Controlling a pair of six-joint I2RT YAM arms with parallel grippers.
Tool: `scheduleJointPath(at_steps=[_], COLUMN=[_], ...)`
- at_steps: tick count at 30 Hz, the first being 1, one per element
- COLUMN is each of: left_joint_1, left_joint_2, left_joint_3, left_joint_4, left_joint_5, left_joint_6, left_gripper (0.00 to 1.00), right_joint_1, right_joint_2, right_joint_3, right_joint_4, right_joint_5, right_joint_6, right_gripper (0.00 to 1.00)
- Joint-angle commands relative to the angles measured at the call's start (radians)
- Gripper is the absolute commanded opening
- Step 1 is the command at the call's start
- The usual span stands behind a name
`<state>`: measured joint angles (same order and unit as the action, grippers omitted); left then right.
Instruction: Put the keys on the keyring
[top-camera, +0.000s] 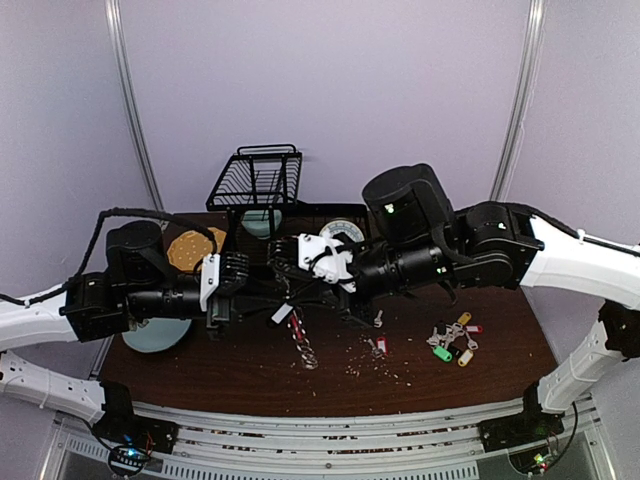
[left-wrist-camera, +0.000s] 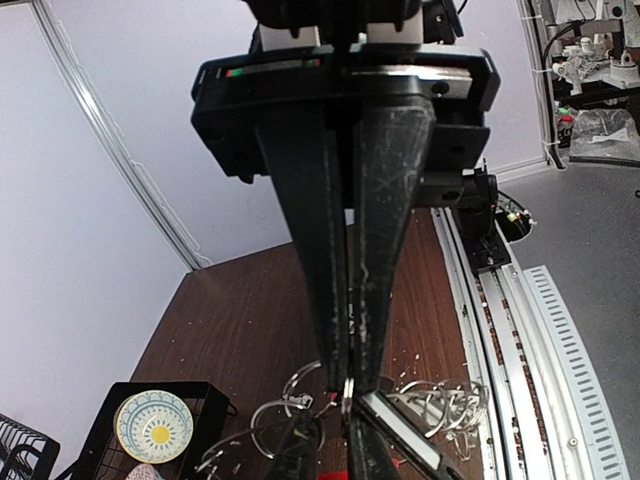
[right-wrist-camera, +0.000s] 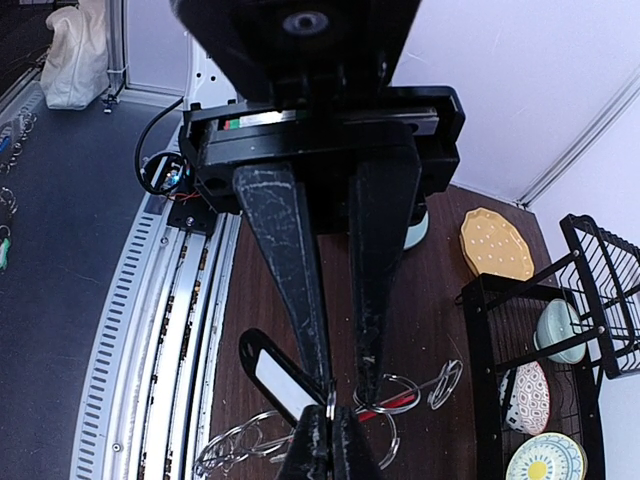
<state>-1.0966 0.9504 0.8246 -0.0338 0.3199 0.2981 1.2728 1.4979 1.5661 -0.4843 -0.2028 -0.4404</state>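
Over the middle of the bench (top-camera: 250, 372): the keyring (right-wrist-camera: 398, 401), with its red arc and many small split rings, is up at the fingertips.
Left tool (left-wrist-camera: 348, 378): almost closed, only a thin slit is left; you pinch one small ring of the keyring at the tips.
Right tool (right-wrist-camera: 345, 385): narrow gap, tips among the rings; you cannot tell if it grips one. A black tag (right-wrist-camera: 278, 375) with a white label is just beside one finger.
Keys (top-camera: 455, 340): a coloured cluster lies on the bench, well apart to the right.
Rack (right-wrist-camera: 500, 285): holds a patterned plate (right-wrist-camera: 545, 462) and two bowls (right-wrist-camera: 528, 397).
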Motion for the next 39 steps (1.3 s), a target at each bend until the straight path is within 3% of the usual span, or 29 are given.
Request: scheduleJointPath(at_steps=[1,6,10,27,29,31,39], left_joint_1=[-0.009,-0.015,-0.017,-0.017,-0.018,-0.017,-0.017], left_joint_2=[0.017,0.029,0.023,-0.047,-0.05,-0.052,-0.072], left_joint_3=[0.0,0.003,-0.006,-0.119,-0.13,-0.134,-0.161], left_joint_4=[0.097,0.098,0.109,0.303,0.326,0.338,0.366], left_joint_5=[0.013,0.007,-0.008,-0.101,-0.098,-0.1,-0.137], left_joint_6=[-0.018,-0.012,-0.01,-0.1,-0.108,-0.116,-0.13], left_gripper=[0.14,0.15,0.0,0.0,0.0,0.0,0.0], right_joint_1=[0.007,0.006,0.007,-0.025,-0.029,-0.031,-0.056], right_joint_2=[-0.005,0.005,0.01,-0.049,-0.05,-0.051,-0.114], right_joint_3=[-0.005,-0.001,-0.001,-0.114,-0.123,-0.129,-0.23], right_joint_4=[0.077,0.093,0.107,0.223,0.236,0.244,0.337], right_joint_5=[0.002,0.012,0.006,-0.03,-0.032,-0.024,-0.004], right_joint_6=[0.006,0.014,0.019,0.084,0.088,0.096,0.162], right_gripper=[0.0,0.0,0.0,0.0,0.04,0.15,0.33])
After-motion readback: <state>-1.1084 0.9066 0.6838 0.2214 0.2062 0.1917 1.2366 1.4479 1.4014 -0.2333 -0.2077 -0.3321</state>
